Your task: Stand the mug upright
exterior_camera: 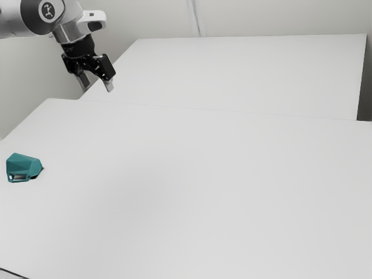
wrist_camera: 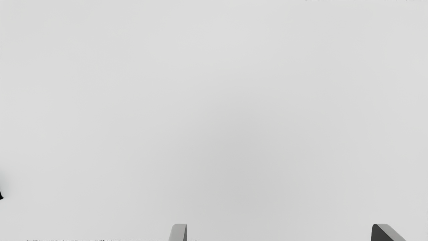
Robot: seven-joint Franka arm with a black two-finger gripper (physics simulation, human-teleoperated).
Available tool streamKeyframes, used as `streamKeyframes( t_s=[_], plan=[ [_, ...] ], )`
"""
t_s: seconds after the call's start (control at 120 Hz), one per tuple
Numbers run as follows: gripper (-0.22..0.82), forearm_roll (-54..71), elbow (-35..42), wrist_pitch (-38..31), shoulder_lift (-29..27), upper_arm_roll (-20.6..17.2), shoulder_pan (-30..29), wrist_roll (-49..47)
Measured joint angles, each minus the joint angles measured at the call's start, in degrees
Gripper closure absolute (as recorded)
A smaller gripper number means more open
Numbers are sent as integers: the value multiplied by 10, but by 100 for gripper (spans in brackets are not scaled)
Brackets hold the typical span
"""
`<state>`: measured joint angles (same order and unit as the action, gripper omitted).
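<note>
While the jaws stand wide apart with nothing between them, the gripper (exterior_camera: pixel 97 87) hangs above the far side of the white table (exterior_camera: pixel 192 186), toward the exterior view's upper left. Behind it, the arm (exterior_camera: pixel 14 17) comes in from that view's left edge. Well apart from the fingers, and nearer the exterior view's camera, the teal mug (exterior_camera: pixel 24 168) rests on the tabletop near the left edge of that view. It looks tipped onto its side, its handle low and close to the surface, though which end is the mouth I cannot tell for certain.

If the hand comes down without first lining up with the mug, one finger could strike the faceted wall and roll or shove it. A pinch on the sloping faces might slip, and the handle, lying so low, could catch on the table during a turn and twist the mug out of the grasp. Letting go before the base sits flat would probably let it topple again.

As for markings, a round badge (exterior_camera: pixel 49 10) on the arm carries a small dark figure inside a pale ring; I can read no letters on it, nor any on the mug.
</note>
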<state>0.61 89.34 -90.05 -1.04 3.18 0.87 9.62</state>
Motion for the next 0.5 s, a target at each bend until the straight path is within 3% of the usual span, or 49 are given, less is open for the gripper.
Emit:
streamKeyframes(
  t_s=[0.358,0.5],
  plan=[
    [0,2,16,-2,-14,-2,-20,-57],
    [0,2,85,-2,-100,-1,-21,-56]
  ],
)
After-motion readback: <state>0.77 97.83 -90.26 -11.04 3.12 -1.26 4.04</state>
